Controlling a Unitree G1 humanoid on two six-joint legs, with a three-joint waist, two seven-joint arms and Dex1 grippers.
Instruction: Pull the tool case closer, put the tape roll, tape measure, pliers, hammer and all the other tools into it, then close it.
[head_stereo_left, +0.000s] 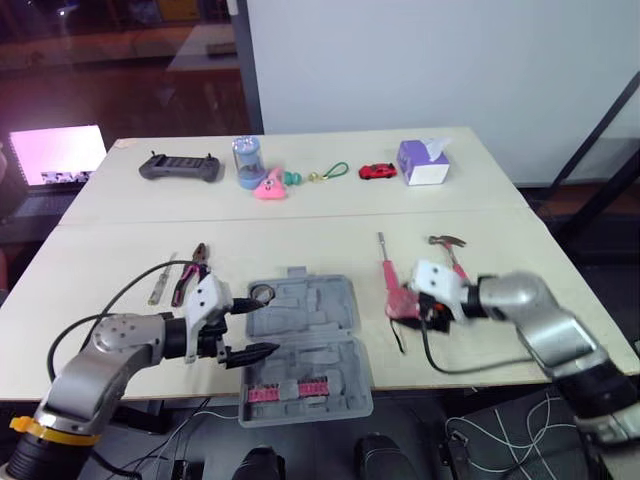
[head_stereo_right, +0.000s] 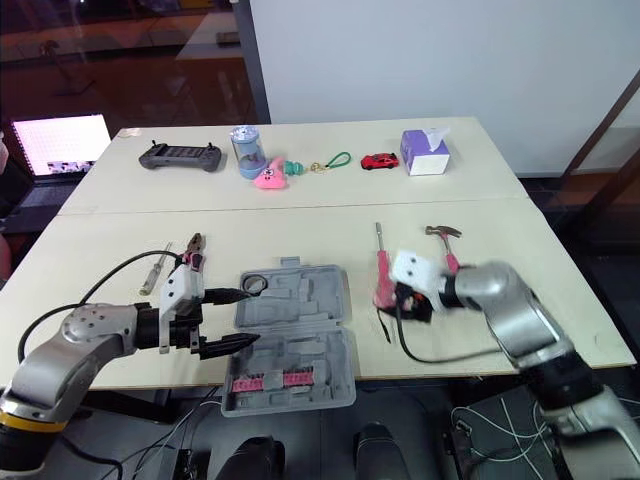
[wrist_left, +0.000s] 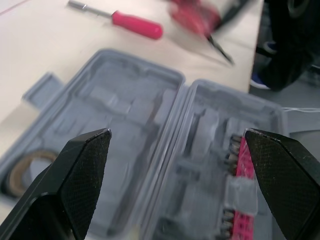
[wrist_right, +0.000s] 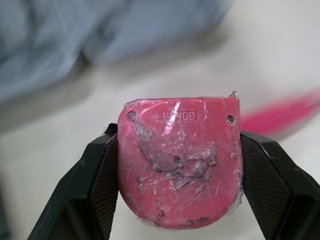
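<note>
The grey tool case (head_stereo_left: 315, 325) lies open at the table's front edge, with a tape roll (head_stereo_left: 262, 293) in its far left corner and a pink bit holder (head_stereo_left: 290, 390) in the near half. My left gripper (head_stereo_left: 248, 330) hovers open over the case's left side; the left wrist view shows its fingers (wrist_left: 82, 170) spread wide above the moulded tray (wrist_left: 140, 115). Right of the case, my right gripper (head_stereo_left: 415, 305) is shut on the pink tape measure (wrist_right: 180, 160). A pink screwdriver (head_stereo_left: 384, 268) and a hammer (head_stereo_left: 450, 250) lie just beyond it. Pliers (head_stereo_left: 190, 275) lie left of the case.
A thin metal tool (head_stereo_left: 160, 283) lies beside the pliers. The far table holds a game controller (head_stereo_left: 180, 168), a blue cup (head_stereo_left: 247, 160), a pink toy (head_stereo_left: 268, 187), a red toy car (head_stereo_left: 377, 171) and a purple tissue box (head_stereo_left: 423, 162). A lit laptop (head_stereo_left: 58, 155) stands far left.
</note>
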